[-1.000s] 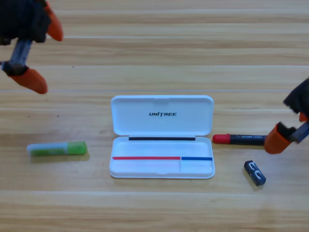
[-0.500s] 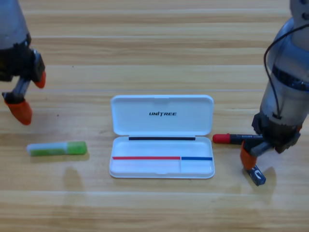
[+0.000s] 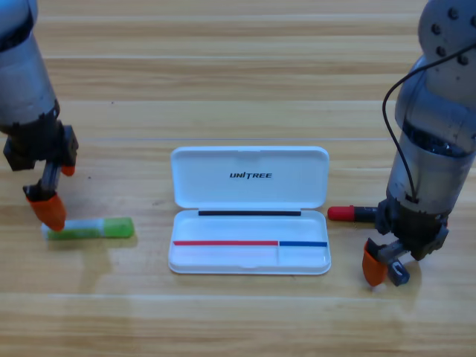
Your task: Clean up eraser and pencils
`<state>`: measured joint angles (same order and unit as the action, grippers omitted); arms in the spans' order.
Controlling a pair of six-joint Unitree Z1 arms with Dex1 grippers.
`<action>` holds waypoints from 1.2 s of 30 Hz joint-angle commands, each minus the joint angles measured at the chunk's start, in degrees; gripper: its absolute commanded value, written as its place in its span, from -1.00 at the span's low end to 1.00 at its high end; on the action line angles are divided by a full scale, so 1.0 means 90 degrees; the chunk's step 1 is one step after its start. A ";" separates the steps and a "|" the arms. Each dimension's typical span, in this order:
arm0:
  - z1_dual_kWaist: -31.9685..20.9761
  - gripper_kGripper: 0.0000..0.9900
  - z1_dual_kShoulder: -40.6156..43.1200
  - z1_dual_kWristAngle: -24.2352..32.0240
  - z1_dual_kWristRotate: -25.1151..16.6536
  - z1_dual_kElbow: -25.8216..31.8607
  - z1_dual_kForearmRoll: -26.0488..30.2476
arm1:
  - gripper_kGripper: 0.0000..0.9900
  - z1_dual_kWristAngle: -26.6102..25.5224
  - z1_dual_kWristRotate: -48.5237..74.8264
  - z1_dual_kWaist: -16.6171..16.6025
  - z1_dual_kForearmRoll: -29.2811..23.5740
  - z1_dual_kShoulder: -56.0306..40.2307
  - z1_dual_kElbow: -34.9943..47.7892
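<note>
Nothing is sitting in the white case [image 3: 249, 256] yet — its tray is lying open in the middle of the wooden surface [image 3: 238, 74] with the lid folded back on the far side, and all three task things are resting outside it, so the whole clean-up looks to be ahead. The right hand [image 3: 385, 269] is reaching down just right of the case's near right corner, right over the eraser [image 3: 400, 275], of which only a small dark sliver is showing beside the one orange jaw in view; whether the jaws are closing on it or standing apart I cannot tell. The black pencil [image 3: 351, 213] is lying just beyond, its red end pointing at the case and its body running under the right arm. On the left, the left hand [image 3: 53, 195] is hanging with its jaws spread open, the nearer orange tip still well above the pale end of the green pencil [image 3: 91, 230], which is lying flat, well left of the case. Counting: one eraser, two pencils — one green, one black with red — one case, two arms at work.
</note>
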<state>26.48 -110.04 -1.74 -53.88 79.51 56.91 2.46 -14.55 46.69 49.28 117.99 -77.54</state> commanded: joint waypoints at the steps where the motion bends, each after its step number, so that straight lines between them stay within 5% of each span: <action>1: -0.0179 0.92 -0.0166 0.0076 -0.0127 -0.0583 -0.0493 | 0.63 -0.0234 0.0132 0.0076 -0.0124 0.0474 0.0080; 4: -0.0188 0.92 -0.0166 0.0076 -0.0166 -0.0817 -0.0747 | 0.41 -0.0225 0.0279 0.0076 -0.0143 0.0591 0.0080; 9: -0.0179 0.94 -0.0156 0.0154 -0.0263 -0.1208 -0.1196 | -0.61 -0.0225 0.0865 0.0027 -0.0280 0.0747 0.0119; 12: -0.0188 0.95 -0.0166 0.0174 -0.0341 -0.1452 -0.1489 | -1.00 -0.0185 0.1089 -0.0051 -0.0290 0.0796 0.0158; 16: -0.0179 0.95 -0.0215 0.0194 -0.0410 -0.1599 -0.1753 | -1.00 -0.0254 0.1441 -0.0130 -0.0182 0.0396 0.0236; 24: -0.0188 0.96 -0.0303 0.0252 -0.0459 -0.1657 -0.1958 | -1.00 -0.0986 0.5162 0.0046 0.1126 -0.0766 -0.0916; 29: -0.0188 0.99 -0.0400 0.0272 -0.0488 -0.1726 -0.2124 | -1.00 -0.0957 0.6470 0.0281 0.1263 -0.0366 -0.1522; 36: -0.0237 1.00 -0.0547 0.0360 -0.0537 -0.1813 -0.2349 | -1.00 -0.0957 0.6656 0.0476 0.1576 0.0747 -0.2528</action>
<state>25.89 -112.06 0.44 -57.91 64.80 37.34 -5.69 44.77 47.59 61.51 115.25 -97.30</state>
